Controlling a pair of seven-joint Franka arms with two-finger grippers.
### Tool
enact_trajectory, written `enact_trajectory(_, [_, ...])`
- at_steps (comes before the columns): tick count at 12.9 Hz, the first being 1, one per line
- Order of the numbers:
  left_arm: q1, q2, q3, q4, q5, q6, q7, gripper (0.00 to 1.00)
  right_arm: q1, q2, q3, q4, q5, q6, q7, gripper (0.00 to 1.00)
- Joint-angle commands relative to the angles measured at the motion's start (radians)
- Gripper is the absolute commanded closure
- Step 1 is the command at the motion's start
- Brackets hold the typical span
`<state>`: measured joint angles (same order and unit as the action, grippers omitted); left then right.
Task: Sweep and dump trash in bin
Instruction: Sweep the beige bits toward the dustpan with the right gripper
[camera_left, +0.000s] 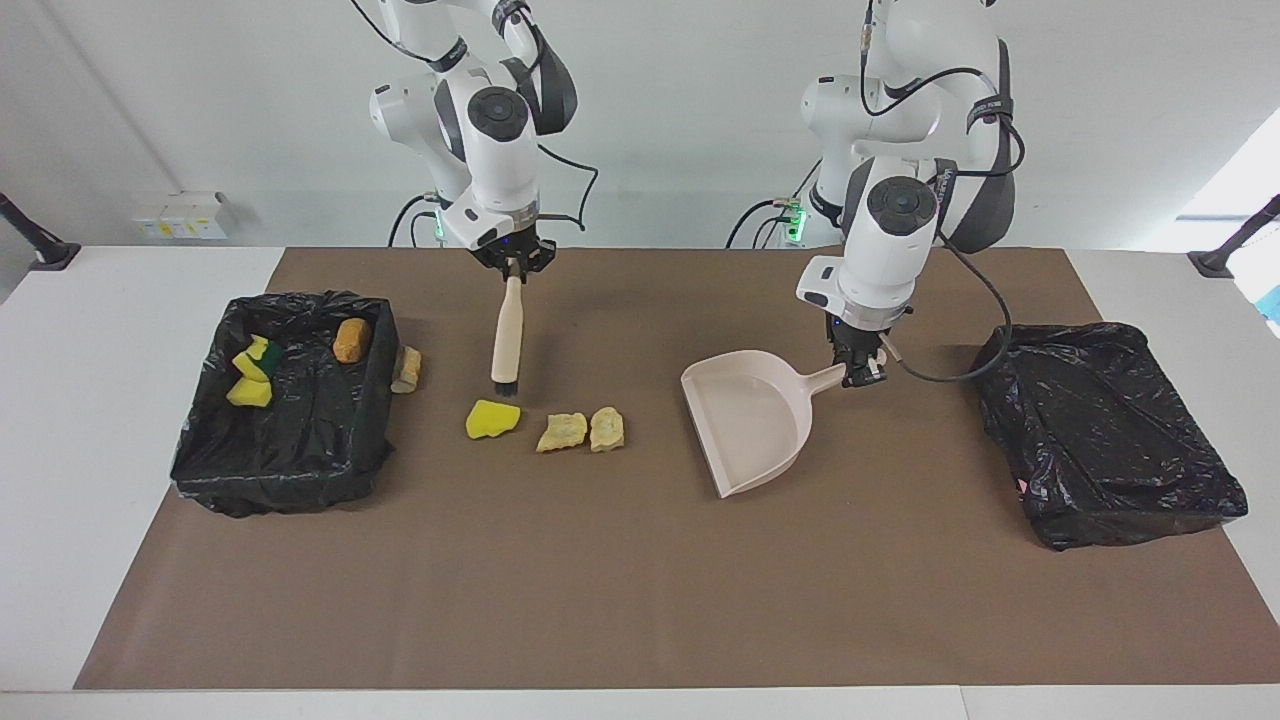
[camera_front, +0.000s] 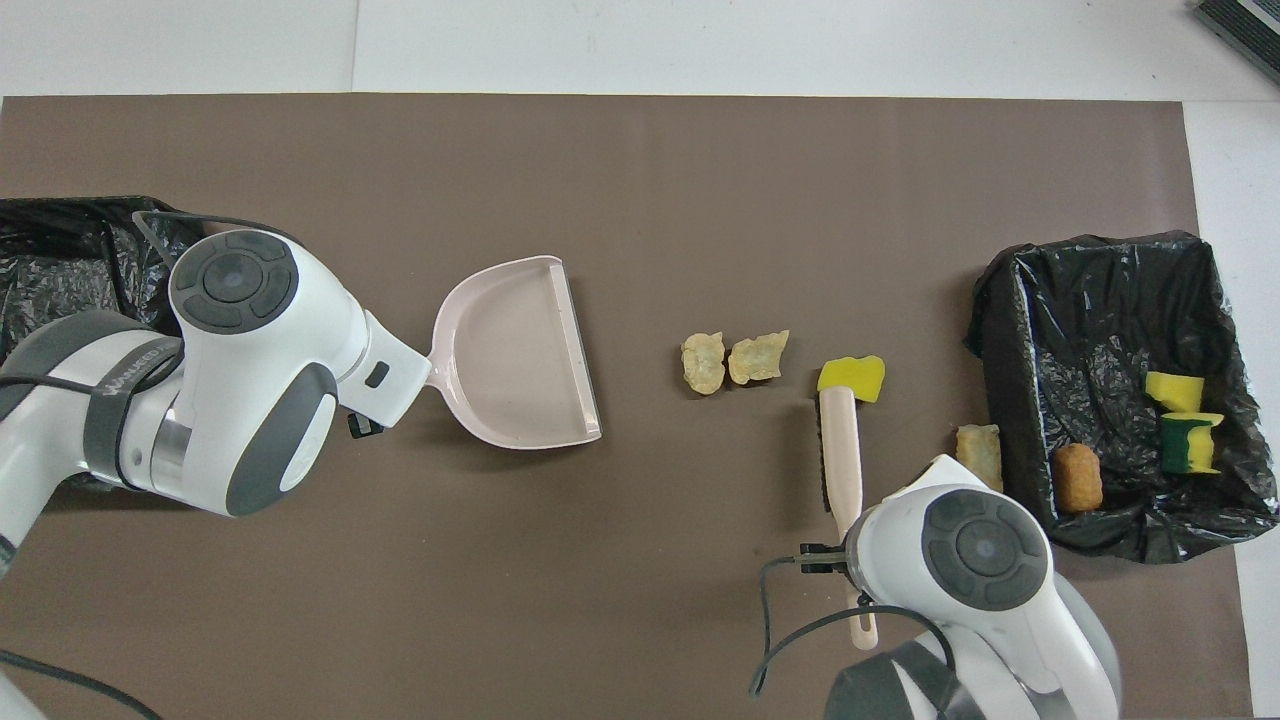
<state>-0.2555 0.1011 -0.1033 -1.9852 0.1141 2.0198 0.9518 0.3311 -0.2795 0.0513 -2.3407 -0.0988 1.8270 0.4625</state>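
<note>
A bright yellow foam chunk (camera_left: 492, 419) lies just under the right pincer's (camera_left: 511, 266) brush (camera_left: 506, 343); two tan chunks (camera_left: 581, 430) lie beside it toward the dustpan (camera_left: 748, 425).

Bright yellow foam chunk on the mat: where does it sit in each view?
Facing view: yellow chunk just below the brush tip, between the trash-holding bin and the tan pair.
Overhead view: yellow chunk at the brush head.
Shared landmark: the tan pair.

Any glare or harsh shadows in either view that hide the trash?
Facing view: bright window glare at the frame edge, soft shadows, yellow foam chunk clear. Overhead view: even light; crinkled black bin liner shows small highlights, beige plastic dustpan unglared.
</note>
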Motion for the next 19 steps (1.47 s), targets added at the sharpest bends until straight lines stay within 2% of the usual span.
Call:
enact_trajectory(1, [-0.008, -0.032, 0.005, -0.037, 0.013, 0.034, -0.033, 1.0, -0.065, -0.006, 0.001, 0.002, -0.112, -0.063, -0.022, 1.0])
enact_trajectory(3, [-0.008, -0.032, 0.005, -0.037, 0.013, 0.034, -0.042, 1.0, -0.101, -0.039, 0.004, -0.066, -0.179, -0.074, -0.039, 1.0])
enact_trajectory(7, [-0.008, -0.032, 0.004, -0.037, 0.01, 0.036, -0.05, 1.0, -0.207, -0.072, 0.004, -0.155, -0.231, -0.008, -0.091, 1.0])
enact_trajectory(9, [-0.008, -0.032, 0.004, -0.035, 0.009, 0.036, -0.05, 1.0, -0.221, -0.069, 0.001, -0.192, -0.229, 0.044, -0.085, 1.0])
enact_trajectory(12, [-0.008, -0.032, 0.004, -0.035, 0.006, 0.039, -0.051, 1.0, -0.21, -0.021, 0.004, -0.229, -0.2, 0.107, -0.103, 1.0])
enact_trajectory(16, [-0.007, -0.032, 0.004, -0.035, 0.004, 0.04, -0.051, 1.0, -0.156, 0.032, 0.005, -0.194, 0.029, 0.219, -0.176, 1.0])
enact_trajectory(19, [-0.007, -0.026, 0.004, -0.037, 0.004, 0.037, -0.048, 1.0, -0.025, 0.118, 0.013, -0.048, 0.192, 0.196, -0.127, 1.0])
